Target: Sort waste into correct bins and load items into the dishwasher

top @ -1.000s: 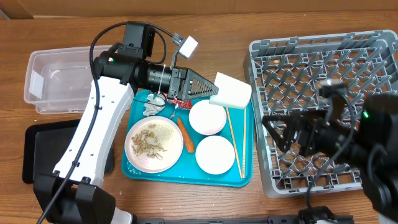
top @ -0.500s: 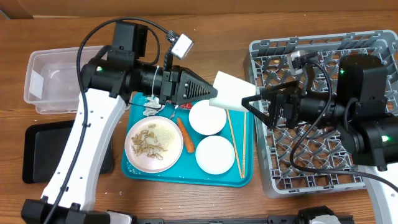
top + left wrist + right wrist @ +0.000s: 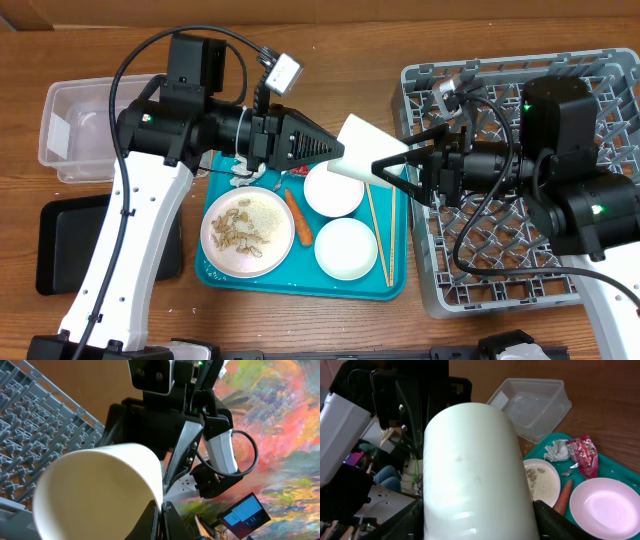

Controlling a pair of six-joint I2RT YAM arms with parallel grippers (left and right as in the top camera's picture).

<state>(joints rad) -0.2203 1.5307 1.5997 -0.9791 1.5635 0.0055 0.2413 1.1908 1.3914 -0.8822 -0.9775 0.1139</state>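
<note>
My left gripper [image 3: 338,150] [image 3: 161,510] is shut on the rim of a white cup [image 3: 360,148] [image 3: 95,490] and holds it above the teal tray. My right gripper [image 3: 385,163] [image 3: 477,520] is open, with a finger on each side of the cup [image 3: 475,470]. The grey dish rack [image 3: 600,80] stands at the right. On the tray are two white bowls [image 3: 333,188] [image 3: 345,248], a plate of food scraps [image 3: 247,233], a carrot [image 3: 298,218], chopsticks [image 3: 380,230], a tissue [image 3: 557,451] and a red wrapper [image 3: 585,452].
The clear tub [image 3: 70,120] stands at the back left and the black tray [image 3: 60,250] at the front left. The teal tray [image 3: 300,285] lies in the middle, between them and the rack. My two arms meet above the tray's right part.
My right arm has swung left from over the rack until its open fingers straddle the cup. My left gripper has lifted the cup slightly.
</note>
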